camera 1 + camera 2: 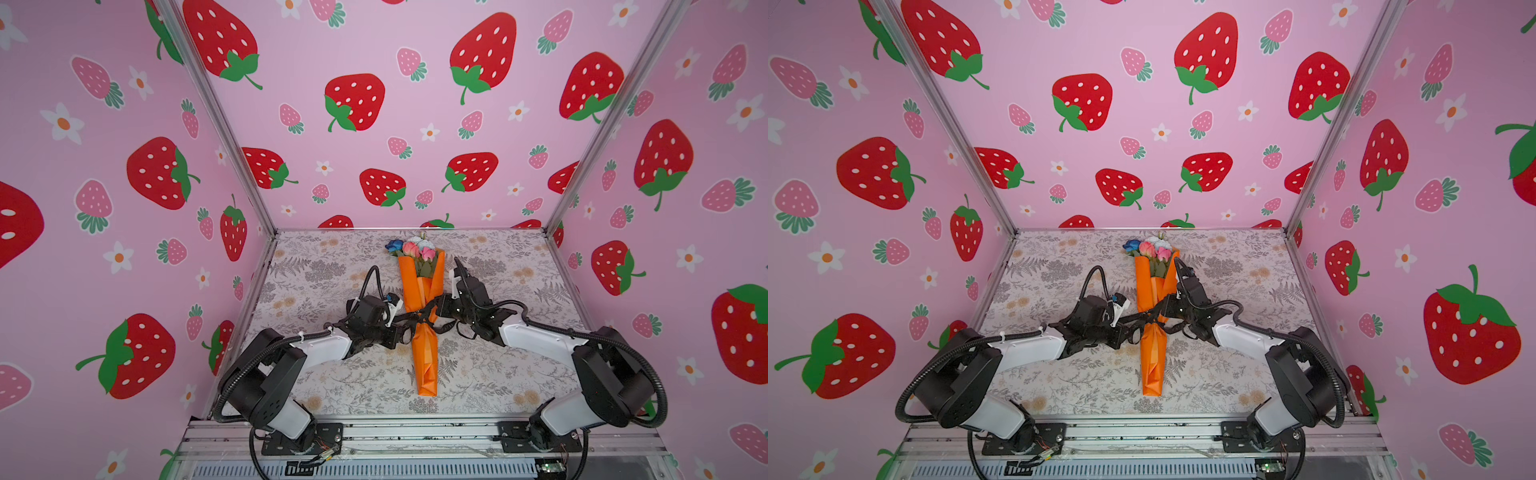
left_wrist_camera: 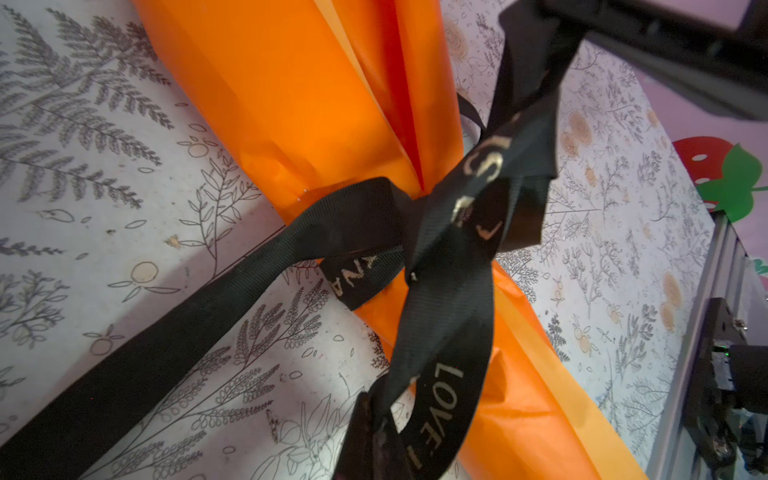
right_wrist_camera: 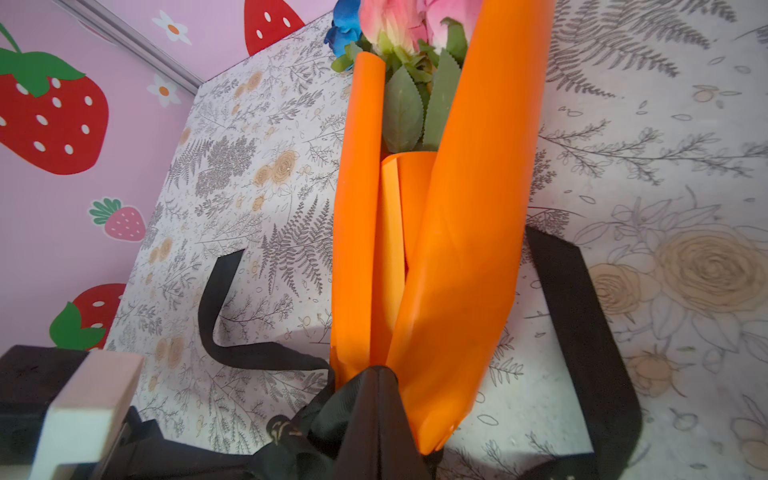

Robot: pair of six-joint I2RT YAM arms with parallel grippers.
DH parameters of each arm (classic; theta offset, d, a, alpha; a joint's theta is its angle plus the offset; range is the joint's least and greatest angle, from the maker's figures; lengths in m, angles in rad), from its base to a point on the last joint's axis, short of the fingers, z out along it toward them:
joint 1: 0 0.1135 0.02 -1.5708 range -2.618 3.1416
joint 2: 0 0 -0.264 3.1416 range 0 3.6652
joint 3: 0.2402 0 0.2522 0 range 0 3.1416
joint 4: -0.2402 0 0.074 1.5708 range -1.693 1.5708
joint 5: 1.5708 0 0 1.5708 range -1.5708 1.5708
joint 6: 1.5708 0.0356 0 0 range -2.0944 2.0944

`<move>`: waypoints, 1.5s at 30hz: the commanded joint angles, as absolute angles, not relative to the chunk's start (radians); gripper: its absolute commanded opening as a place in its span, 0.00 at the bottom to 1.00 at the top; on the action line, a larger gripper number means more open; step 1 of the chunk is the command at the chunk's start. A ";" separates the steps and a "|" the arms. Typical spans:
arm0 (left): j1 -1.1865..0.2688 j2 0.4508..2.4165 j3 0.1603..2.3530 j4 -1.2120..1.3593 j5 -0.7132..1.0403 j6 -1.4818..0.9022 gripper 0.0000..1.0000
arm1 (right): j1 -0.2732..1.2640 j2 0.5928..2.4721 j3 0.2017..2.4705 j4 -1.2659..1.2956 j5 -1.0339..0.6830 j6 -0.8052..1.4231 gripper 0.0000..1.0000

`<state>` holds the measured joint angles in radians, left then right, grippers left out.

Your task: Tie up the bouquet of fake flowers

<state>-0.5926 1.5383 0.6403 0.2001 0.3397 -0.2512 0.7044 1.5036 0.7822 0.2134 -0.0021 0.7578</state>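
Observation:
The bouquet of fake flowers lies lengthwise mid-table in orange paper, with its pink and blue blooms at the far end. A black ribbon with pale lettering crosses in a knot around its narrow middle. My left gripper is just left of the knot, shut on a ribbon loop reading LOVE. From the right, my right gripper reaches over the wrap. It is shut on another ribbon strand pulled up from the knot.
Loose ribbon tails lie on the floral table cover on both sides of the bouquet. Strawberry-print walls enclose the left, back and right. A metal rail with both arm bases runs along the front edge.

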 commanded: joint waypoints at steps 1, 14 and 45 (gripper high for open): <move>-0.592 1.522 0.672 0.166 0.323 -0.249 0.00 | 0.683 1.457 0.771 0.180 0.091 0.750 0.00; -0.587 1.575 0.713 0.089 0.236 -0.279 0.00 | 0.638 1.498 0.727 0.100 0.244 0.769 0.00; -0.478 1.618 0.640 0.085 0.143 -0.499 0.00 | 0.556 1.658 0.744 -0.023 0.410 0.745 0.00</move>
<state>-0.5007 1.6047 0.6640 0.1265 0.2173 -0.4633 0.5800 1.6356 0.7238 0.0284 0.3206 0.7559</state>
